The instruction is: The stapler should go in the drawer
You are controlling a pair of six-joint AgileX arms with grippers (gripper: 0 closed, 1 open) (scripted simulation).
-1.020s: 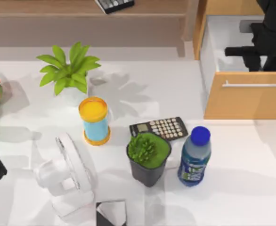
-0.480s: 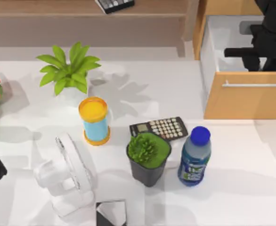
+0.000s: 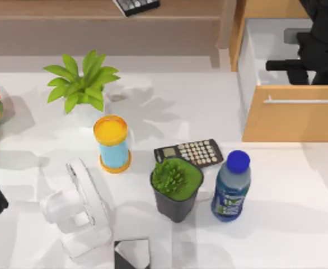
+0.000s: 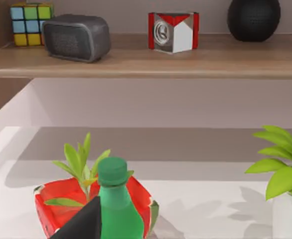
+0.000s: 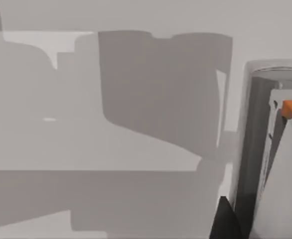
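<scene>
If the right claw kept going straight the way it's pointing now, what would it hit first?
The right claw hangs over the open drawer, facing down into it. Going straight on, it would probably meet the drawer's pale floor first, right beside the grey stapler lying there. Depth is hard to judge.

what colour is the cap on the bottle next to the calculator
Blue; the bottle's cap shows best in the top view, right of the calculator.

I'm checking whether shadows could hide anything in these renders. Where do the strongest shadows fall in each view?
Top view: soft shadows on the table trail rightward from the leafy plant and the blue bottle. Left wrist view: a broad shadow band lies under the shelf. Right wrist view: large blocky grey shadows cover the drawer floor beside the stapler.
</scene>
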